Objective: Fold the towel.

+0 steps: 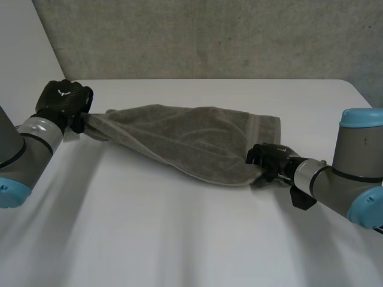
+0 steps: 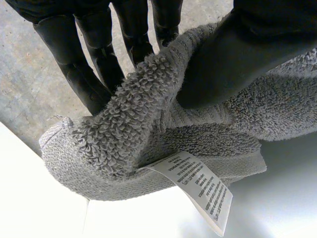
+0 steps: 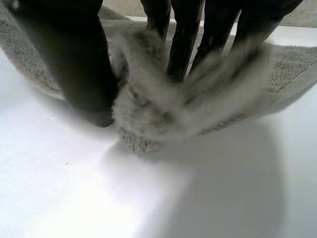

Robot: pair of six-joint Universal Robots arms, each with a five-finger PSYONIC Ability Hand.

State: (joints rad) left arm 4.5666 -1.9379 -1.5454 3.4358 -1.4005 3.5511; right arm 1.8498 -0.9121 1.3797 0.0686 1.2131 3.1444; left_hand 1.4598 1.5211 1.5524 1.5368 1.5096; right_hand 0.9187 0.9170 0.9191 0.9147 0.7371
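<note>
Saw a smooth white table (image 1: 179, 239) below a rough grey concrete wall (image 1: 209, 36). Found the towel (image 1: 191, 140), grey looped terry with a flat woven band near one end, stretched over the table's middle between both hands, lower edge bowed in a curve. Could not tell whether that edge touched the table. Found the left hand (image 1: 63, 98) clamped on the bunched end at its side, cloth pinched between thumb (image 2: 233, 54) and straight fingers (image 2: 94, 64). Saw the right hand (image 1: 269, 158) low by the table, gripping the near corner at its side, fingers partly buried in pile. Noticed a white printed care label (image 2: 200, 191) hanging from the hem by the left hand.
</note>
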